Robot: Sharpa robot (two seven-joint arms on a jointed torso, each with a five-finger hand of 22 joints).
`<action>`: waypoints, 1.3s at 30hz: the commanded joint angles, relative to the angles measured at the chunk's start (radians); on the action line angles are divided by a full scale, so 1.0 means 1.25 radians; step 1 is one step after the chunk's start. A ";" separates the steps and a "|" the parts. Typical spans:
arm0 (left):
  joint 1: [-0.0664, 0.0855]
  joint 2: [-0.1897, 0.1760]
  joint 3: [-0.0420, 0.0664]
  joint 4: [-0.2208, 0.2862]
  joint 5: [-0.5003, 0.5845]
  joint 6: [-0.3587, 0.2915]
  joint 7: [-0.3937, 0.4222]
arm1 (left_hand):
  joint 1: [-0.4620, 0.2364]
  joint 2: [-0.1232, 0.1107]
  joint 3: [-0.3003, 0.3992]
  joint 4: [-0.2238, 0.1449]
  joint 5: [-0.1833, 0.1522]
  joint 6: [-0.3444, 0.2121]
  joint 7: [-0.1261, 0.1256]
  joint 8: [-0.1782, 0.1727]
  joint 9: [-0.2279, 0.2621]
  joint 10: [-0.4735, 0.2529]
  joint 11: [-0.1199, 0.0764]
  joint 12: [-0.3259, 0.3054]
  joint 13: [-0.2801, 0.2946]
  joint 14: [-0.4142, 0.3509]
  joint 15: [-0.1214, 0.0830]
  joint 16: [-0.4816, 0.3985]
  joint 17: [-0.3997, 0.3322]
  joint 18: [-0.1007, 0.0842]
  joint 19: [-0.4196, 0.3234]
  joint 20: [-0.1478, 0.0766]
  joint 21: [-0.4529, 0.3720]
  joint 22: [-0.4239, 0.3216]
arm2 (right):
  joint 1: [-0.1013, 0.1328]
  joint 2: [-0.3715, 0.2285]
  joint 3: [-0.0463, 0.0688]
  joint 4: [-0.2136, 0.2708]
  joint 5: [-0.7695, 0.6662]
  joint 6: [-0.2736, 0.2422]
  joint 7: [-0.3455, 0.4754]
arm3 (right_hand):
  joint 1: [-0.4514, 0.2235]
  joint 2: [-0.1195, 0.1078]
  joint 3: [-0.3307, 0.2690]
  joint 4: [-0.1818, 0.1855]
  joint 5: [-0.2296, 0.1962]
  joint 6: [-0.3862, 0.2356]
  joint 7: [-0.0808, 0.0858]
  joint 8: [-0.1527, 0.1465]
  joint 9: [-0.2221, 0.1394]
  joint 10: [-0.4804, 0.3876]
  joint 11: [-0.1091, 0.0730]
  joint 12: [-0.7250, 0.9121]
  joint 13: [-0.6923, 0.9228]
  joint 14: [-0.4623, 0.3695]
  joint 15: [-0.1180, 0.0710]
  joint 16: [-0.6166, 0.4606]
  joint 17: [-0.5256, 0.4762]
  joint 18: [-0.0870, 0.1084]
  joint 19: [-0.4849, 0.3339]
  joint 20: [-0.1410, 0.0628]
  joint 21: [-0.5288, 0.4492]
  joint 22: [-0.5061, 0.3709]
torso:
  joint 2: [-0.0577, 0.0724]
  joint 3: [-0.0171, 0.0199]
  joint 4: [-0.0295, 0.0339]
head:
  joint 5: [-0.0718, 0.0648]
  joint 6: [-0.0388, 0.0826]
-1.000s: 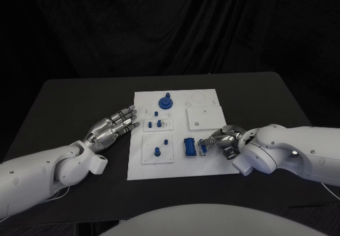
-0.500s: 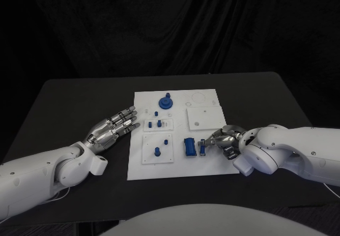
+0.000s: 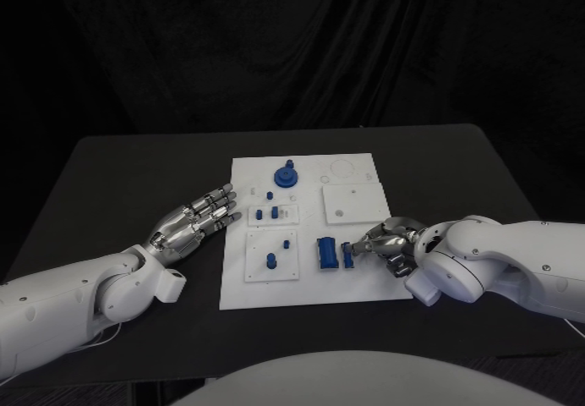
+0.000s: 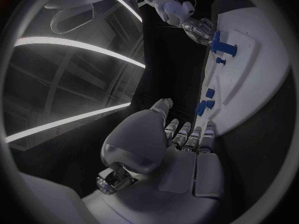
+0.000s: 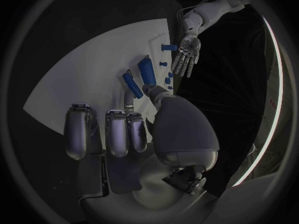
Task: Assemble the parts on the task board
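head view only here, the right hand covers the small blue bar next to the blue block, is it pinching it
Observer: Yes. In the right wrist view the right hand has its thumb tip and index finger at one end of the small blue bar. The other three fingers lie away from the bar, with nothing in them.
Operator: is the bar clear of the block
Observer: Yes. That view shows a strip of white task board between the bar and the larger blue rectangular block.
Operator: and the left hand
Observer: The left wrist view shows the left hand with straight fingers, holding nothing, beside the board's edge near the small blue pegs.
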 commanded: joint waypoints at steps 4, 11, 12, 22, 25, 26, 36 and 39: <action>-0.004 0.000 -0.001 -0.001 0.003 0.007 0.024 | -0.008 0.002 0.004 0.000 0.004 0.000 0.006 0.003 0.001 -0.001 0.007 0.003 0.001 0.002 0.005 0.004 0.001 0.000 0.000 0.007 0.005 0.001 | -0.002 -0.011 0.000 0.010 -0.088 -0.007 0.031 | -0.006 0.006 -0.017 0.003 -0.022 -0.010 -0.003 0.011 0.005 0.084 0.004 0.002 0.211 0.063 0.005 -0.003 0.089 0.011 0.017 0.008 -0.005 0.162 | 0.000 -0.0002 0.0002 | 0.002 0.000; -0.005 -0.004 -0.001 0.002 0.003 0.003 0.030 | -0.008 0.002 0.005 0.000 0.004 0.003 0.006 0.003 0.001 0.000 0.007 0.004 0.001 0.003 0.005 0.004 0.002 0.000 0.001 0.007 0.006 0.002 | -0.002 -0.038 0.000 0.025 -0.330 -0.072 0.157 | 0.037 0.015 -0.012 -0.006 0.055 -0.026 -0.004 0.008 0.001 0.084 0.000 0.002 0.211 0.066 0.003 0.005 0.107 0.007 0.025 0.005 0.011 0.168 | 0.000 -0.0002 -0.0003 | 0.006 0.000; -0.005 -0.004 -0.001 0.003 0.003 0.002 0.031 | -0.008 0.001 0.005 -0.001 0.004 0.004 0.007 0.004 0.001 0.000 0.006 0.005 0.001 0.002 0.005 0.004 0.002 0.000 0.002 0.007 0.006 0.004 | -0.002 -0.042 0.000 0.027 -0.357 -0.079 0.172 | 0.045 0.014 -0.010 -0.008 0.062 -0.027 -0.003 0.004 -0.002 0.084 0.000 0.002 0.211 0.067 0.003 0.006 0.110 0.007 0.026 0.005 0.013 0.168 | 0.000 -0.0001 -0.0001 | 0.006 0.000; -0.005 -0.005 -0.001 0.005 0.003 -0.001 0.035 | -0.009 0.001 0.005 -0.002 0.004 0.005 0.008 0.004 0.001 0.001 0.006 0.006 0.001 0.003 0.005 0.004 0.002 0.000 0.003 0.007 0.007 0.005 | -0.009 -0.069 0.000 0.035 -0.546 -0.053 0.265 | 0.095 -0.002 0.037 0.002 0.204 -0.049 -0.003 -0.117 -0.102 0.084 -0.012 0.002 0.211 0.070 -0.007 0.014 0.127 0.002 0.034 -0.003 0.034 0.176 | 0.000 -0.0006 0.0004 | 0.006 0.000; -0.005 -0.005 -0.001 0.005 0.003 -0.001 0.035 | -0.009 0.001 0.005 -0.002 0.004 0.005 0.008 0.004 0.001 0.001 0.006 0.006 0.001 0.003 0.005 0.004 0.002 0.000 0.003 0.007 0.007 0.005 | -0.016 -0.072 0.000 0.034 -0.588 -0.031 0.263 | 0.106 -0.015 0.073 0.004 0.263 -0.016 -0.023 -0.179 -0.148 0.084 -0.033 0.002 0.211 0.068 -0.023 0.012 0.123 0.001 0.037 -0.018 0.040 0.178 | 0.000 -0.0011 -0.0001 | 0.007 0.000; -0.005 -0.005 -0.001 0.005 0.003 0.000 0.035 | -0.009 0.001 0.005 -0.002 0.004 0.005 0.008 0.004 0.001 0.001 0.006 0.006 0.001 0.003 0.005 0.004 0.002 0.000 0.003 0.007 0.007 0.005 | -0.021 -0.072 -0.001 0.033 -0.609 -0.020 0.259 | 0.107 -0.026 0.093 0.005 0.265 0.014 -0.028 -0.221 -0.177 0.084 -0.037 0.002 0.211 0.068 -0.026 0.011 0.121 0.000 0.038 -0.025 0.042 0.178 | 0.000 -0.0012 -0.0002 | 0.007 0.000; -0.006 -0.005 -0.001 0.004 0.003 0.001 0.033 | -0.009 0.000 0.006 -0.003 0.005 0.006 0.008 0.004 0.002 0.001 0.006 0.006 0.001 0.003 0.005 0.004 0.002 0.000 0.003 0.006 0.007 0.005 | -0.037 -0.066 -0.001 0.022 -0.660 0.021 0.238 | 0.108 -0.041 0.123 -0.005 0.312 0.043 -0.034 -0.314 -0.229 0.084 -0.041 0.002 0.211 0.068 -0.033 0.011 0.120 -0.001 0.038 -0.029 0.043 0.178 | 0.000 -0.0005 0.0001 | 0.005 0.000; -0.006 -0.004 -0.001 0.003 0.003 0.002 0.033 | -0.009 0.000 0.006 -0.003 0.005 0.006 0.008 0.004 0.002 0.001 0.006 0.006 0.001 0.003 0.005 0.004 0.002 0.000 0.003 0.006 0.007 0.005 | -0.038 -0.062 -0.001 0.019 -0.664 0.031 0.232 | 0.107 -0.043 0.130 -0.009 0.343 0.043 -0.034 -0.330 -0.237 0.084 -0.042 0.002 0.211 0.068 -0.033 0.010 0.120 -0.001 0.038 -0.029 0.043 0.178 | 0.000 0.0000 0.0009 | 0.002 0.000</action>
